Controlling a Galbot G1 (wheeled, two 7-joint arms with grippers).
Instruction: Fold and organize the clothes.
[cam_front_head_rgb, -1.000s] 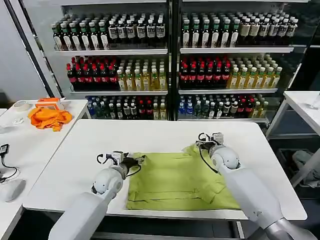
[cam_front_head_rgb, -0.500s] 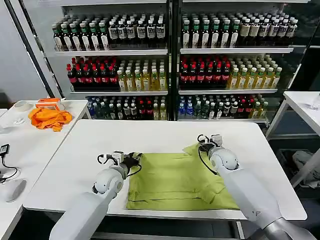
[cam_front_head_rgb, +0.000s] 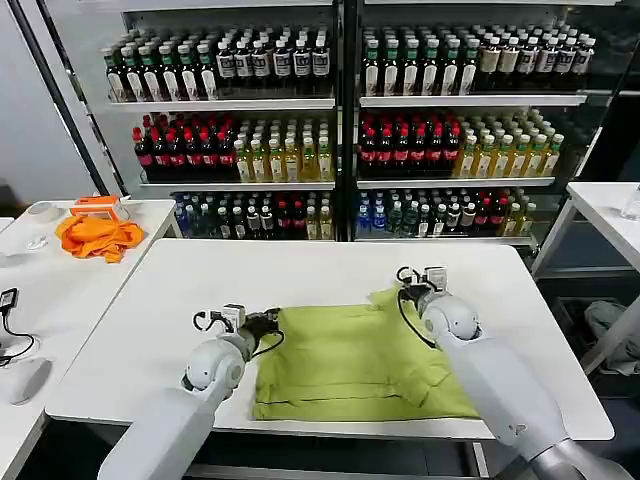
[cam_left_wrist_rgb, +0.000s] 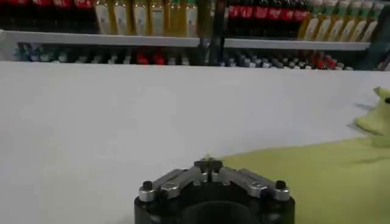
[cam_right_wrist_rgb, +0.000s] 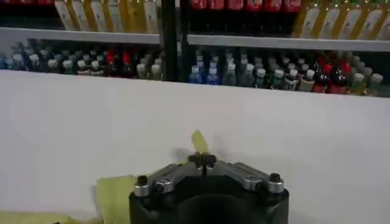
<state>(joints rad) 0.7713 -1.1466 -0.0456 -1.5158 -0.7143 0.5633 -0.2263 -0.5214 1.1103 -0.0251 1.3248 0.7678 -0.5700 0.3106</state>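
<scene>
2 grippers pinch my lime T-shirt (cam_front_head_rgb: 350, 360), which lies flat on the white table (cam_front_head_rgb: 180, 300), its long side running left to right along the near edge. Left gripper (cam_front_head_rgb: 268, 322) is clamped on the far-left corner, right gripper (cam_front_head_rgb: 410, 293) on the far-right. Fabric is plain; I can read no print.

You have a soft, matt lime cloth T-shirt (cam_front_head_rgb: 355, 355) lying on a smooth, matt white counter (cam_front_head_rgb: 300, 275). Each end effector, left (cam_left_wrist_rgb: 208, 164) and right (cam_right_wrist_rgb: 202, 160), shows silvery metal links on a black, dull plastic body.
</scene>
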